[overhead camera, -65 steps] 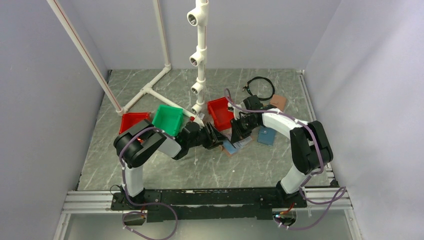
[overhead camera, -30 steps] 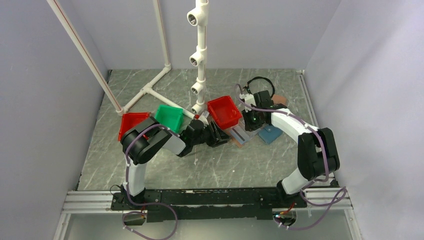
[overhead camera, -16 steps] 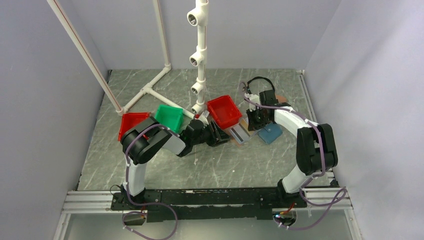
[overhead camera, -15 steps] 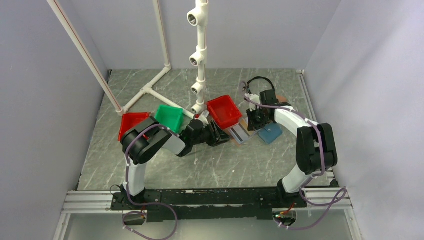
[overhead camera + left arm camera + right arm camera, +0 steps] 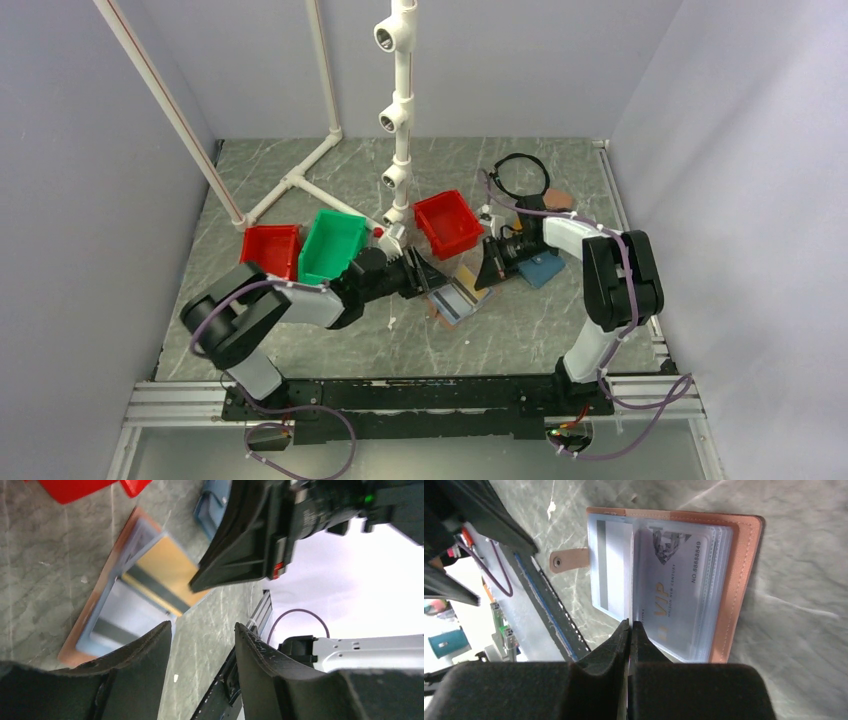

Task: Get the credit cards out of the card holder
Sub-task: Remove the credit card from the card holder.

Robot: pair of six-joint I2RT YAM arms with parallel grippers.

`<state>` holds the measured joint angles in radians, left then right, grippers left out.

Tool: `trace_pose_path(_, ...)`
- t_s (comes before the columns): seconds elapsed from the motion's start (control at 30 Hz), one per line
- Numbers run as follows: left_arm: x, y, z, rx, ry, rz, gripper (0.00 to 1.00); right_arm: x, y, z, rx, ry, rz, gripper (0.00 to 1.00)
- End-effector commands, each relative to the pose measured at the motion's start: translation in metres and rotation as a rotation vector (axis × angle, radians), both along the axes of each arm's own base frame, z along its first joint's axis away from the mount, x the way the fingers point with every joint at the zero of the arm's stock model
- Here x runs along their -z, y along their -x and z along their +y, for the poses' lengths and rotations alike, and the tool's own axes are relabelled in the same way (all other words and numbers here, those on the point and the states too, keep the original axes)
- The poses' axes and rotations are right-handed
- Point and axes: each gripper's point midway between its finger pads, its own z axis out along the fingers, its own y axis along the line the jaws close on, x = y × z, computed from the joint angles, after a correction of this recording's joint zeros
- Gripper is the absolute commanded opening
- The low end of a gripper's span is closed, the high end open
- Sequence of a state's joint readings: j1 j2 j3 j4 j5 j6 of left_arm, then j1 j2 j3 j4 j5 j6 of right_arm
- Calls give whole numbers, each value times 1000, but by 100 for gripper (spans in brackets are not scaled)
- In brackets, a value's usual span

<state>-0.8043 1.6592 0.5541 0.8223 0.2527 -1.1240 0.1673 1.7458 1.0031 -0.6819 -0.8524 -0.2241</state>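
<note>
Two grippers close in, top view: card holder (image 5: pixel 452 300) lies open and flat between left gripper (image 5: pixel 428 283) and right gripper (image 5: pixel 490 265).
Left wrist: own fingers spread, nothing between them. Gold-tan card (image 5: pixel 167 570) shows at the holder beyond.
Right wrist: fingers pressed together, tips at the holder's edge beside VIP card (image 5: pixel 674 585). Whether a card is nipped, cannot tell.

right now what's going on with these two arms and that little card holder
Two robot arms are working on the open card holder lying flat on the table. The right gripper is shut, its tip at the holder's middle fold. The left gripper is open beside it, holding nothing. The cards sit in their sleeves.
</note>
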Motion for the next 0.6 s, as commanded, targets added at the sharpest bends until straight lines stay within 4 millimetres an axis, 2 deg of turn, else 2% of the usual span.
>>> trace_pose_path(0.0,-21,-6,17,-79,-13,-87,59,-14,13,19,-28,-83,17,0)
trace_pose_path(0.1,-22,-4,21,-91,18,-70,76,-6,8,17,-6,-37,8,0)
trace_pose_path(0.17,-25,-3,17,-67,75,-49,85,2,5,13,15,6,15,0)
trace_pose_path(0.23,-19,-2,10,-32,117,-19,97,7,1,9,29,44,9,0)
trace_pose_path(0.4,-10,0,-8,22,155,34,100,9,-6,3,42,94,-34,3)
trace_pose_path(0.57,-18,0,-5,-15,36,-40,99,6,-5,5,25,77,-35,10)
